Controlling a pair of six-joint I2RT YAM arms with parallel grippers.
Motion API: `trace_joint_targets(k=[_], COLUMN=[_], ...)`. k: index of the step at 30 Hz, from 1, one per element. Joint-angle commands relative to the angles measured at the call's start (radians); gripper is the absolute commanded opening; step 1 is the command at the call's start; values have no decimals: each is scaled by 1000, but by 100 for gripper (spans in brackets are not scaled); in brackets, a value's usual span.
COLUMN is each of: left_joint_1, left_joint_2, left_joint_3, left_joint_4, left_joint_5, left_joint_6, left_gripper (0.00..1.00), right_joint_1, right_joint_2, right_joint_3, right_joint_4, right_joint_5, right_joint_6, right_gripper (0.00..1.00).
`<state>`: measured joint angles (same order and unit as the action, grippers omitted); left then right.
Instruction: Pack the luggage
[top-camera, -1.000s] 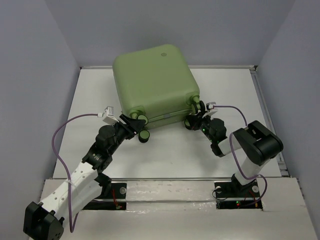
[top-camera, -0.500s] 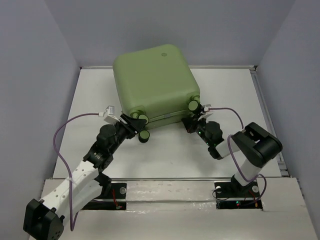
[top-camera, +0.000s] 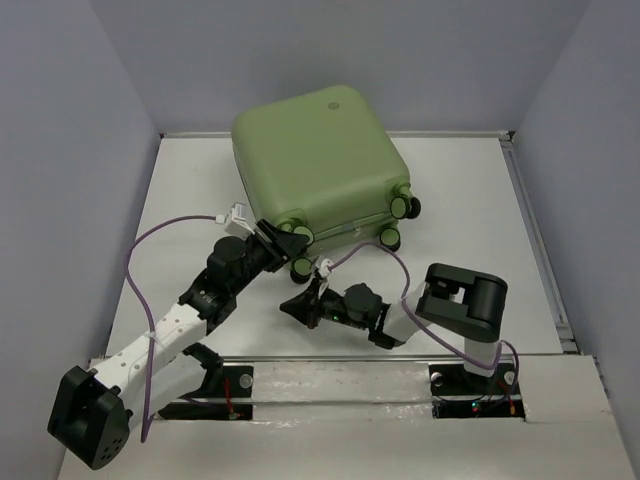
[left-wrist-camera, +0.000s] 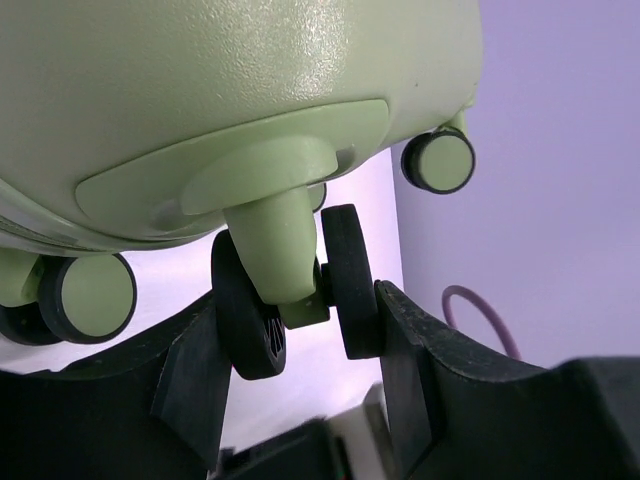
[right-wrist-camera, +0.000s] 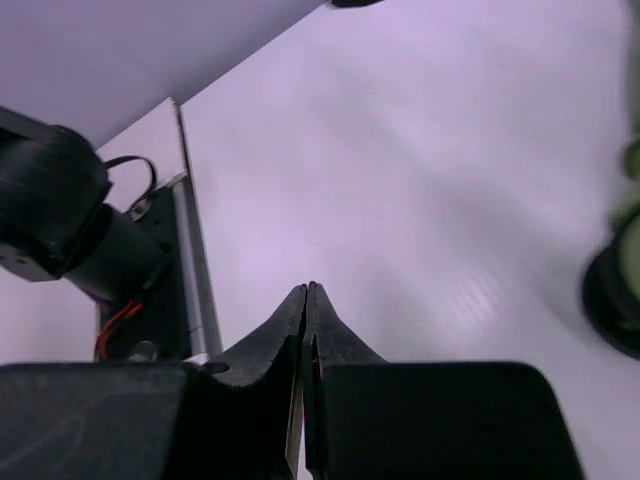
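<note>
Right claw now off luggage, closed

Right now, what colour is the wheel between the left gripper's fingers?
Black wheel on a light-green stem; clearest in left wrist view.

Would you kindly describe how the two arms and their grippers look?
The left arm and right arm have white links and black joints. A purple cable loops to each wrist. The left gripper and right gripper have black, wedge-shaped fingers.

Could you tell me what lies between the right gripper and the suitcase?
Nothing but bare table between the right gripper and the suitcase, shown in the top view.
</note>
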<state>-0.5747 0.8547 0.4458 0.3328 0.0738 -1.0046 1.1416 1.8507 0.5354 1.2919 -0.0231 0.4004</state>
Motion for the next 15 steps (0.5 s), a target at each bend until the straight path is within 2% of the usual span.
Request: trace_joint_targets(k=[1,3,5,6,7,8,10,11,15], left_joint_1=[-22,-22,-22,-22,-22,-22,-22,-22,-22], left_joint_2=[-31,-45,-68,-75,-91,-97,-120,-124,-128], left_joint_3=[140,151,151,146,131,122,90,79,57], left_joint_4=[319,308,285,273,269,256,247,242,242], left_joint_5=[132,133,126,121,115,113,97,92,81], left_joint_6=[34,27,31,37,38,43,46,50,57], left_gripper=[6,6,6,6,6,6,6,6,6], right_joint_1=[62,72,44,20,-38,-75,-140,-155,-229], right_joint_2=[54,21,-88,-138,-190,-284,-375,-454,-577], right_joint_3=[81,29,-32,-50,-76,-92,-104,-110,-61], right_joint_4=[208,198,155,94,-60,-207,-331,-432,-700], right_joint_5=[-71,44,127,152,204,216,273,308,370], right_joint_6=[17,-3,-26,-28,-18,-6,3,-12,-18], right_gripper=[7,7,7,7,7,12,23,44,64])
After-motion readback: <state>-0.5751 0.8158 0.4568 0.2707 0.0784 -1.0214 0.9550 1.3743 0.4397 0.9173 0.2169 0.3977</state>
